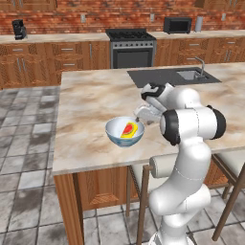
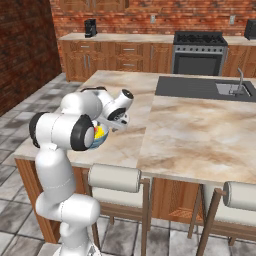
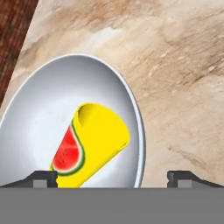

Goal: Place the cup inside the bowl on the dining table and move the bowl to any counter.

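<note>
The cup lies on its side in the bowl near the dining table edge. The bowl looks rigid, smooth, probably slippery, so I'd pinch the rim (cup may roll). The gripper hovers just above, wide open, holding nothing.

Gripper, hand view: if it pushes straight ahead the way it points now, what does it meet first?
Most likely the bowl: the open gripper points down at its near rim, one fingertip over the cup lying inside, the other over bare dining table. Depth is unclear.
</note>
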Motion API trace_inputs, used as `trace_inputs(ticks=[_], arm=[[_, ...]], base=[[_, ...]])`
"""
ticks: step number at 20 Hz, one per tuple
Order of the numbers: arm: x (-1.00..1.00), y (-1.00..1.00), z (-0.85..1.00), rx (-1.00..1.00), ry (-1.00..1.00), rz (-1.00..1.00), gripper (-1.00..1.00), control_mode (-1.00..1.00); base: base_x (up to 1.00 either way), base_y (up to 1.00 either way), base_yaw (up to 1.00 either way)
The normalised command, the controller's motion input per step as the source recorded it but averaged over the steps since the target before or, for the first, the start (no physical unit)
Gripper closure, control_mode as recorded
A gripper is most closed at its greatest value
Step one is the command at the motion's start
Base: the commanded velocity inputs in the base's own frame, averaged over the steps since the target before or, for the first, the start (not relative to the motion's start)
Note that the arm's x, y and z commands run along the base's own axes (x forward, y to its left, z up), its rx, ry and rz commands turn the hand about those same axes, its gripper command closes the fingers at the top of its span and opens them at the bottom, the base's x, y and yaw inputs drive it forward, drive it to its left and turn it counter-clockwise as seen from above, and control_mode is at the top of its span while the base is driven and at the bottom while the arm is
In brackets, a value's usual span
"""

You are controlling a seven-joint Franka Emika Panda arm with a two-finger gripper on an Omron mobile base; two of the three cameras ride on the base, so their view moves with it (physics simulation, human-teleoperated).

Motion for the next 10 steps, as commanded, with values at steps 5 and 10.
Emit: trace_inputs(ticks=[5, 10], arm=[[0.0, 0.0, -0.12, 0.0, 0.02, -0.1, -1.0, -1.0], [0.0, 0.0, -0.06, 0.0, 0.0, -0.04, -1.0, -1.0]], base=[[0.0, 0.0, 0.0], [0.0, 0.0, 0.0]])
